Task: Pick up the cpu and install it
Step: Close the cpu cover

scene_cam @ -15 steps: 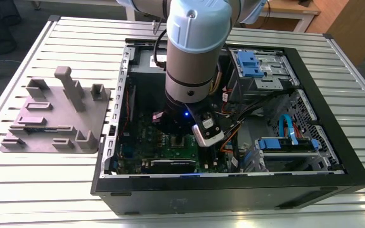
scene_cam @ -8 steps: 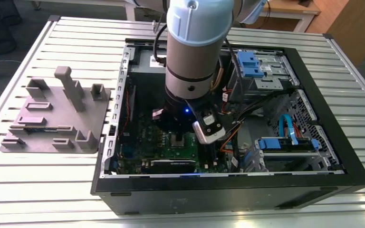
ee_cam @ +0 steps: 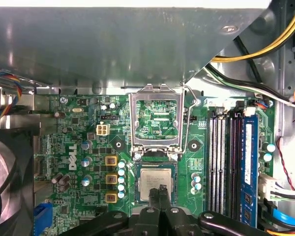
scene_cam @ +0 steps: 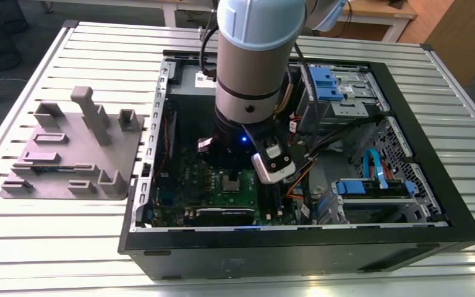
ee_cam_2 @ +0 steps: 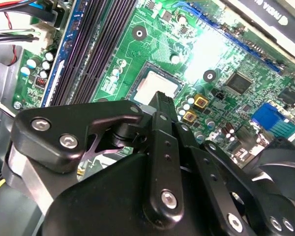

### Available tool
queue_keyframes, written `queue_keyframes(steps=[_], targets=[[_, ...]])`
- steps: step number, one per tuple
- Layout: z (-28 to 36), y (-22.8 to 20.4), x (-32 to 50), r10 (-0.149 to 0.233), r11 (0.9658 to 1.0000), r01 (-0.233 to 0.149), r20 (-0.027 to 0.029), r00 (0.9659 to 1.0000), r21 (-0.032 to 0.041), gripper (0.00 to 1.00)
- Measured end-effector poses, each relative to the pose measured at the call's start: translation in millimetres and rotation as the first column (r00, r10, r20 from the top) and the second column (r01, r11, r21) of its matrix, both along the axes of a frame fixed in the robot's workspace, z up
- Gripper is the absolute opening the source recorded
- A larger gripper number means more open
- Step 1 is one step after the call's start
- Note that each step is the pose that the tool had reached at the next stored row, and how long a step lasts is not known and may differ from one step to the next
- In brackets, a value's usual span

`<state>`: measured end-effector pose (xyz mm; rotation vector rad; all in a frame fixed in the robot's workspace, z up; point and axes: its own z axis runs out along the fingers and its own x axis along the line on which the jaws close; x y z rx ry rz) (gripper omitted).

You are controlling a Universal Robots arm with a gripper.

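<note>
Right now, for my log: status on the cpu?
Gripper shut, tips at edge of cpu. Cpu lying in socket, load frame raised open. No obstruction seen.

exterior view looks down on the open case (scene_cam: 246, 263); both wrist views sit close over the motherboard (ee_cam_2: 162, 44) (ee_cam: 54, 142).

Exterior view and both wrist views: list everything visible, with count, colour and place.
cpu: one, silver-grey, lying in the motherboard's socket.
load plate: one, metal, swung open beside the socket.
motherboard: one, green, inside the case.
memory slots: a row, black and blue, beside the socket.
case: one, black, open-topped, on the table.
drive brackets: two, blue, at the case's side toward the exterior view's right.
fixture: one, grey, on the table, at the exterior view's left of the case.
table: one, slatted grey metal.
arm: one, grey, reaching into the case.
gripper: one, black, shut, tips over the cpu.
</note>
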<state>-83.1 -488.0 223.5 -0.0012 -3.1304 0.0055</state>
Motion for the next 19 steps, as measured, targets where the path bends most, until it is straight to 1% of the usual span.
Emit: queue_keyframes(steps=[13,19], targets=[[1.1,0.0,0.0,0.0,1.0,0.0,0.0,1.0,-0.0001,0.1],[3.0,0.0,0.0,0.0,1.0,0.0,0.0,1.0,0.0,0.1]])
